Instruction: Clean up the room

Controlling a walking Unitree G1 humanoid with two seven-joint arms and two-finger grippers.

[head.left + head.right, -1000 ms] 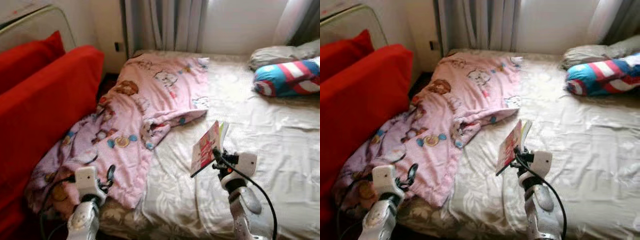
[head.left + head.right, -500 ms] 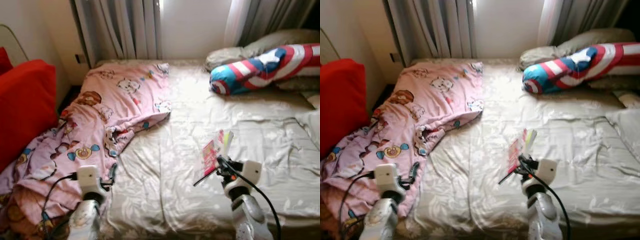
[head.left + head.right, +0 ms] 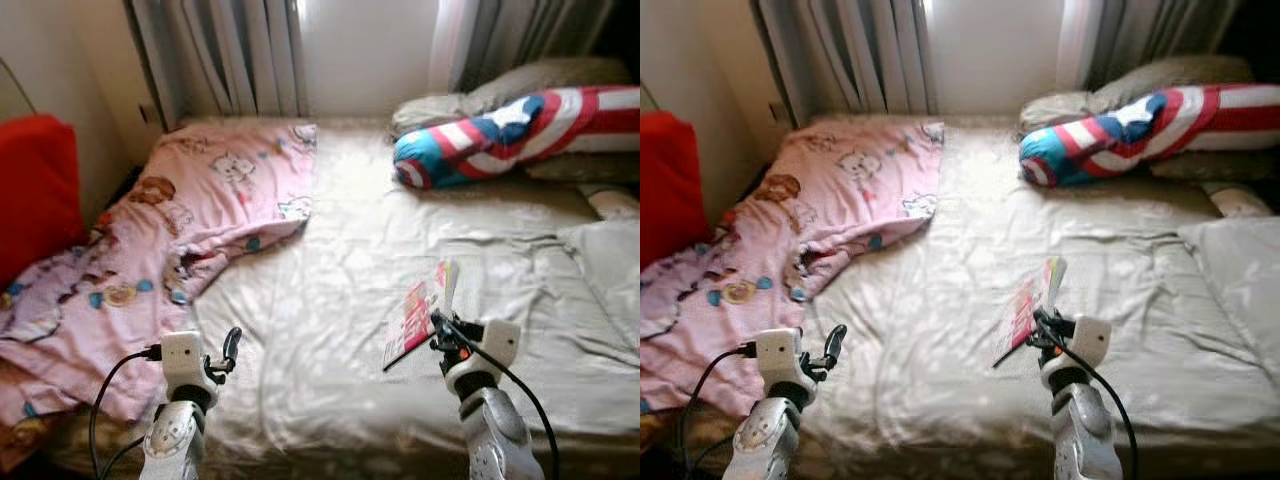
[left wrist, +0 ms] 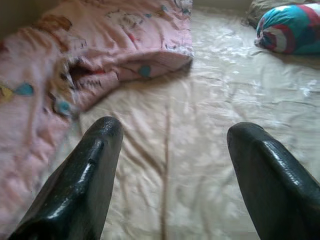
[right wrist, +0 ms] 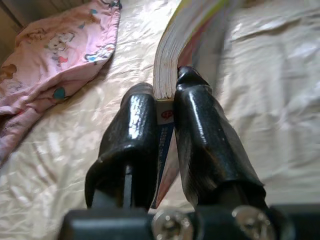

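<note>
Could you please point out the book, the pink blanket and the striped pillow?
book (image 3: 418, 318): left eye view, on its pink cover.
pink blanket (image 3: 150, 240): left eye view, on its printed middle.
striped pillow (image 3: 1110, 125): right eye view, on the striped front.

Middle of the bed is wide open, stuff crowds the edges

Bare cream sheet (image 3: 340, 250) ahead of both grippers. Rumpled pink blanket (image 3: 170, 230) hogs the left side, striped pillow (image 3: 500, 135) and grey pillow (image 3: 470, 95) block the far right corner, another pale cushion (image 3: 1240, 270) at the right edge.
</note>
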